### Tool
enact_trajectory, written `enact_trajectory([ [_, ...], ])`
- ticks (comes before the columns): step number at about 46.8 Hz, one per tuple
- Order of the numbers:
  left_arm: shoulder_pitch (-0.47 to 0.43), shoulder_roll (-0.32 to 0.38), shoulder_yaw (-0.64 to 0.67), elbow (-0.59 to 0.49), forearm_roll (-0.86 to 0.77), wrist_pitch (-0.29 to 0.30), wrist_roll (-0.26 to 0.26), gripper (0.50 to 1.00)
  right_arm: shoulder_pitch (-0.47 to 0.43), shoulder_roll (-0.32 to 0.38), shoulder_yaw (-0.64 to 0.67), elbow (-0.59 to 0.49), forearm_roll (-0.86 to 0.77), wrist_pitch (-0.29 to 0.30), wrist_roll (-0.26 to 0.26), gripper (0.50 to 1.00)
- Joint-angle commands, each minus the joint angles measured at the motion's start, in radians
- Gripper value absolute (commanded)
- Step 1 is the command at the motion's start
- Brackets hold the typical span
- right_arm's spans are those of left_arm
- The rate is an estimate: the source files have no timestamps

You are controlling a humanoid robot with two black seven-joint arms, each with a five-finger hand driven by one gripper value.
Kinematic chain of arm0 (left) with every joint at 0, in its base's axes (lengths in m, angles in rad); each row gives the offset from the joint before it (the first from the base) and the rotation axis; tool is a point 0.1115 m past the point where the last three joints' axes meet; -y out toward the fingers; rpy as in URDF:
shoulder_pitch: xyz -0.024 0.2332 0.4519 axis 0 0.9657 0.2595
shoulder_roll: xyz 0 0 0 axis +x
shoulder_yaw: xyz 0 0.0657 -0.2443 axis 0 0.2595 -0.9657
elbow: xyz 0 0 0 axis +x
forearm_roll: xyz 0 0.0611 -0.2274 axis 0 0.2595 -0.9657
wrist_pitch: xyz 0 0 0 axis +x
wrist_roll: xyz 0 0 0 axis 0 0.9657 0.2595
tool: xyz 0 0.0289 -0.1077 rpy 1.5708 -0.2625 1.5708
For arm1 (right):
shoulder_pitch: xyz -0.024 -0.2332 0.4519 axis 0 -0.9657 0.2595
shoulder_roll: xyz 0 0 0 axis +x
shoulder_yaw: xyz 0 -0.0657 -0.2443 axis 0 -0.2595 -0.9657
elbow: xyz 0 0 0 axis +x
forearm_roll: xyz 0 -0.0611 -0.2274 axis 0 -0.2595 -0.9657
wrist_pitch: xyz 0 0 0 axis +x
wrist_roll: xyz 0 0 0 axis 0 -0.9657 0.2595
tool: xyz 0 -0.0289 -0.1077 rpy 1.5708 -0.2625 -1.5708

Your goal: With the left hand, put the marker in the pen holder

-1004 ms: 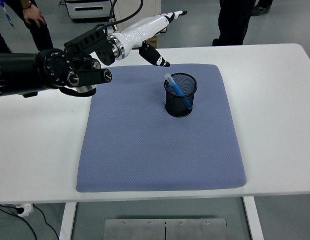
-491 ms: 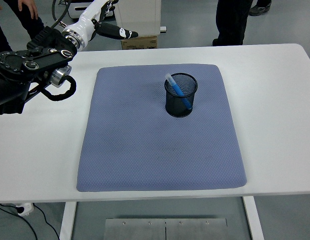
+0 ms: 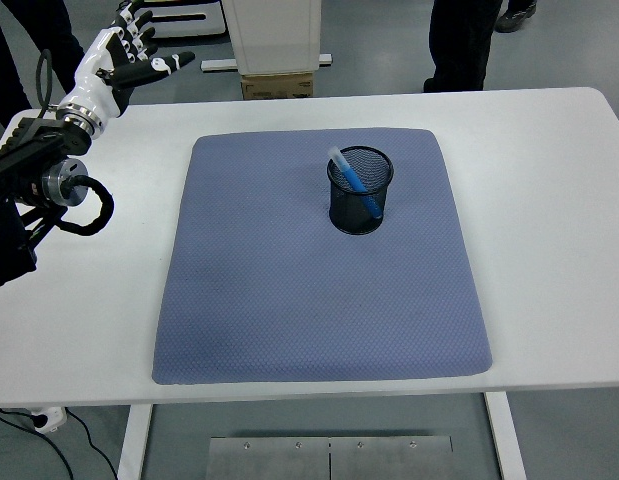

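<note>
Blue marker with a pale cap (image 3: 355,184) sits inside the black wire-mesh pen holder (image 3: 360,190), leaning, cap end up against the holder's left rim, lower end toward the right side of the cup. The pen holder stands upright on the blue-grey textured mat (image 3: 322,260), in the mat's far half, somewhat right of its middle. The mat covers the central part of the white counter (image 3: 549,220), with bare counter showing on all sides.

Left hand (image 3: 129,58), white with black fingertips, is raised over the counter's far left corner, well apart from the holder. Fingers spread and extended, holding nothing. Its black forearm (image 3: 34,190) runs down along the left edge, with a loop of black cable beside the wrist joint.

Right arm not visible.

Beyond the far edge: a cardboard box (image 3: 276,86) on the floor under a white cabinet, and the dark legs of a standing person (image 3: 469,40).
</note>
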Motion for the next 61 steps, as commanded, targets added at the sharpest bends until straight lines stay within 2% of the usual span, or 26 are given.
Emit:
enact_trajectory([
  [1, 0.059, -0.002, -0.058, 0.001, -0.001, -0.024, -0.015, 1.000, 0.000, 0.000, 0.000, 0.000, 0.000, 0.000, 0.001, 1.000],
  [7, 0.143, -0.005, -0.152, 0.001, -0.015, -0.062, -0.088, 1.000, 0.000, 0.000, 0.000, 0.000, 0.000, 0.000, -0.001, 1.000],
  [11, 0.183, -0.008, -0.193, -0.001, -0.028, -0.087, -0.107, 1.000, 0.000, 0.000, 0.000, 0.000, 0.000, 0.000, -0.001, 1.000],
  [23, 0.255, -0.011, -0.258, -0.001, -0.088, -0.099, -0.113, 1.000, 0.000, 0.000, 0.000, 0.000, 0.000, 0.000, -0.001, 1.000],
  [61, 0.318, -0.020, -0.308, -0.001, -0.114, -0.117, -0.125, 1.000, 0.007, 0.000, 0.002, 0.000, -0.002, 0.002, -0.005, 1.000],
])
